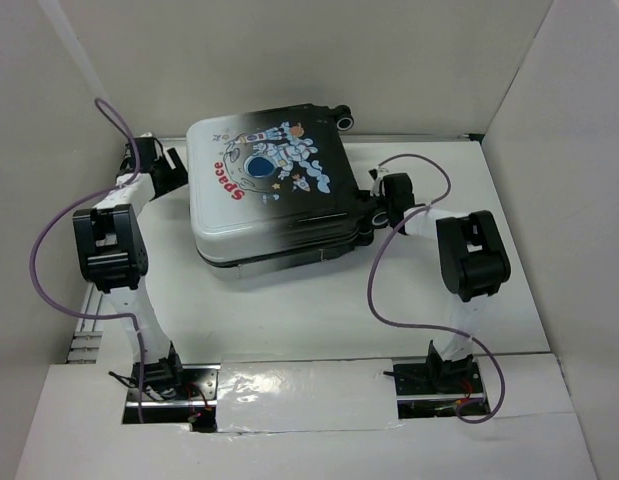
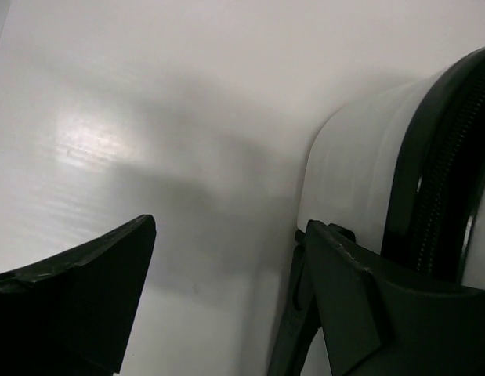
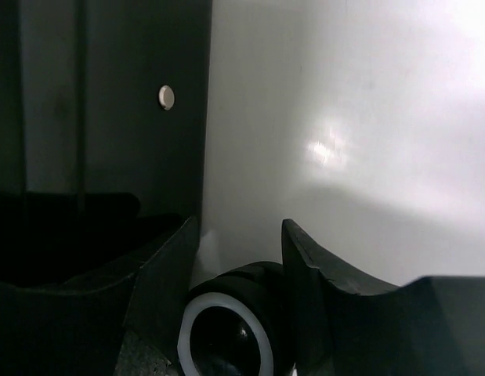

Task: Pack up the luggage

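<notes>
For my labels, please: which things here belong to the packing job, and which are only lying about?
Job: luggage, lid down; left gripper, open beside it; right gripper, straddling its wheel.
Just there: purple cables; table; silver tape strip.

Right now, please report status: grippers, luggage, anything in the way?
Left gripper open, empty, beside luggage corner. Right gripper straddles wheel, grip unclear. Luggage lid down, lying flat. No obstacle in view.
</notes>
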